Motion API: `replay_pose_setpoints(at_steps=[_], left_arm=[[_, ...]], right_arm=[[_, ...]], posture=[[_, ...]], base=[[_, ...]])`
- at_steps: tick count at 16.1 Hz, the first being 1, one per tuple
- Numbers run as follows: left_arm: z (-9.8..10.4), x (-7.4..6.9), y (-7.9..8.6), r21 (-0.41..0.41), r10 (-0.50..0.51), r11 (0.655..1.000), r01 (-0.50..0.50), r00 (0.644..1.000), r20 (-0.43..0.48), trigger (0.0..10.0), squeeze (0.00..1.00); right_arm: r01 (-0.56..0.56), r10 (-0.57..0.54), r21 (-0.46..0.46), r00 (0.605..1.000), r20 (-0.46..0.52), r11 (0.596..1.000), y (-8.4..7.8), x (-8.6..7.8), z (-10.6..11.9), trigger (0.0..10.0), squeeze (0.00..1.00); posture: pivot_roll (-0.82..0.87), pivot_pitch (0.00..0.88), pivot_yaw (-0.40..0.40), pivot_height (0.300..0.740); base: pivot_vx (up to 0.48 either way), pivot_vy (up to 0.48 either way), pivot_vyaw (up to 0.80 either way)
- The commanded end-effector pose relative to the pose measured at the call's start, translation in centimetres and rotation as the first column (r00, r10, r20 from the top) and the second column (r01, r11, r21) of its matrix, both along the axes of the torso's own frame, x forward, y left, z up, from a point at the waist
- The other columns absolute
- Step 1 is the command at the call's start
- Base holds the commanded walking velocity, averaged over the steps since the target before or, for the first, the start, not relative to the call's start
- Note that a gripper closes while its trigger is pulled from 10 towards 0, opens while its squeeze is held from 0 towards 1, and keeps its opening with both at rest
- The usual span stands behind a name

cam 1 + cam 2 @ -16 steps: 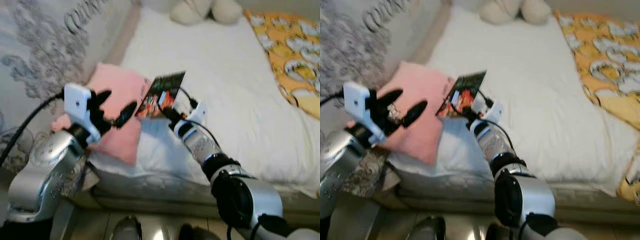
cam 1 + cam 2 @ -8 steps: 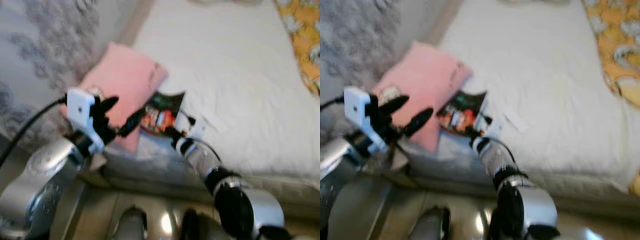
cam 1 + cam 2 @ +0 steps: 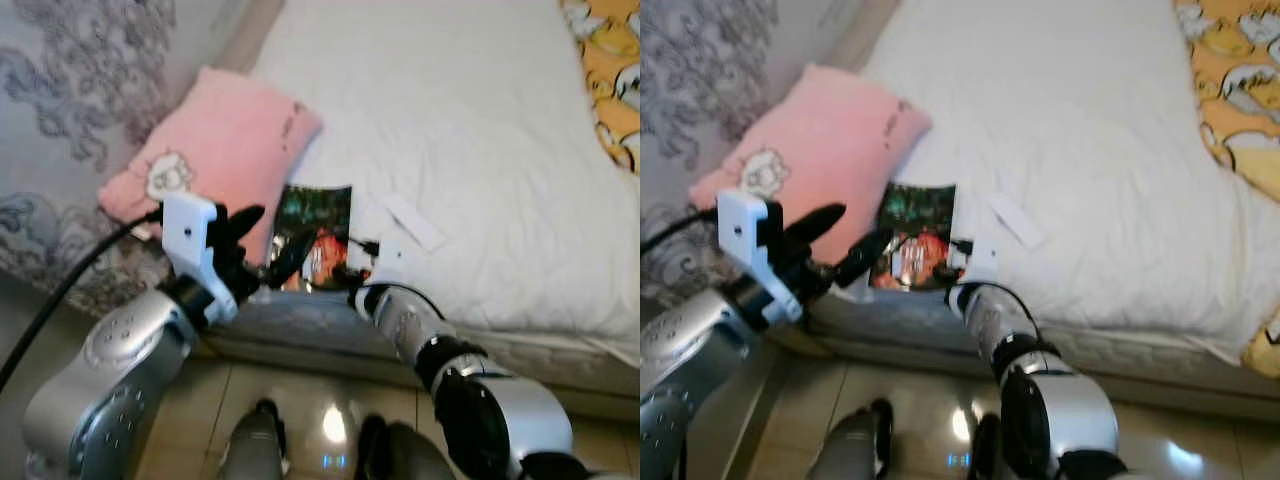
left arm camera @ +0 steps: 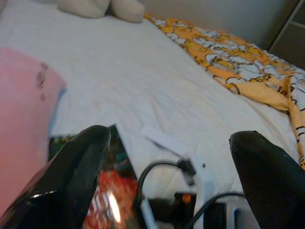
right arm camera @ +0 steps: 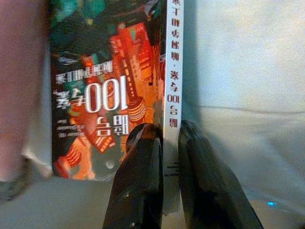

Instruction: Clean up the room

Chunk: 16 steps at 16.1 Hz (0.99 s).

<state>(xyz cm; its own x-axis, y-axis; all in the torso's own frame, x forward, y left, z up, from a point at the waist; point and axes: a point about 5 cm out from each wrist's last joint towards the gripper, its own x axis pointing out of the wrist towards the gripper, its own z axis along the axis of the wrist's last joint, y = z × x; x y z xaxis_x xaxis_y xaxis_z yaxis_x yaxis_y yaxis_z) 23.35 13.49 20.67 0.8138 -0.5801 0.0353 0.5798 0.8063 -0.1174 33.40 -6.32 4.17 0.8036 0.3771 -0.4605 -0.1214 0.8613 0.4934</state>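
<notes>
A book with a dark green and orange cover is held over the near edge of the white bed. My right gripper is shut on the book's white spine; in the head views that gripper sits at the book's lower right. My left gripper hovers just left of the book, open, with nothing between its fingers. A pink pillow lies on the bed at the left, beside the book.
A small white slip lies on the sheet right of the book. An orange patterned blanket covers the bed's far right. A grey patterned cloth hangs at the left. Glossy tiled floor shows below the bed edge.
The camera has shifted, showing more floor. The book, still in my right gripper, now stands squarer and closer to the bed's near edge. My left gripper stays open beside it.
</notes>
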Motion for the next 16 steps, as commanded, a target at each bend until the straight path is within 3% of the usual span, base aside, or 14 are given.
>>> replay_pose_setpoints(at_steps=[1,4,6,10,16], left_arm=[[-0.1,0.0,0.2,0.017,0.006,1.0,-0.006,1.0,-0.004,10.0,0.0],[-0.3,-0.1,0.1,0.017,0.007,1.0,-0.007,1.0,-0.008,10.0,0.0],[-0.3,-0.3,0.1,0.02,0.003,1.0,-0.003,1.0,-0.007,10.0,0.0],[-0.7,-1.0,-0.3,0.061,-0.054,0.997,0.054,0.998,-0.013,10.0,0.0],[-0.9,-1.0,-0.6,0.062,-0.05,0.997,0.051,0.999,-0.013,10.0,0.0]], right_arm=[[0.028,-0.028,-0.047,1.0,0.012,0.998,-0.2,0.1,0.0,0.0,0.0],[0.076,-0.075,-0.045,0.997,0.024,0.996,-0.5,0.4,0.3,0.0,0.0],[0.155,-0.156,0.02,0.988,0.013,0.988,-0.5,0.9,0.9,0.0,0.0],[0.208,-0.217,0.143,0.975,0.051,0.968,0.6,2.2,3.2,0.0,0.0],[0.149,-0.158,0.127,0.985,0.065,0.981,2.3,2.5,4.3,0.0,0.0]], posture=[[0.25,0.233,0.018,0.74],[0.25,0.229,0.016,0.74],[0.26,0.222,0.014,0.74],[0.26,0.214,0.003,0.74],[0.26,0.224,-0.014,0.74]], base=[[0.0,0.0,0.0],[0.0,0.0,0.0],[0.0,0.0,0.0],[0.0,0.0,0.0],[0.0,0.0,0.0]])
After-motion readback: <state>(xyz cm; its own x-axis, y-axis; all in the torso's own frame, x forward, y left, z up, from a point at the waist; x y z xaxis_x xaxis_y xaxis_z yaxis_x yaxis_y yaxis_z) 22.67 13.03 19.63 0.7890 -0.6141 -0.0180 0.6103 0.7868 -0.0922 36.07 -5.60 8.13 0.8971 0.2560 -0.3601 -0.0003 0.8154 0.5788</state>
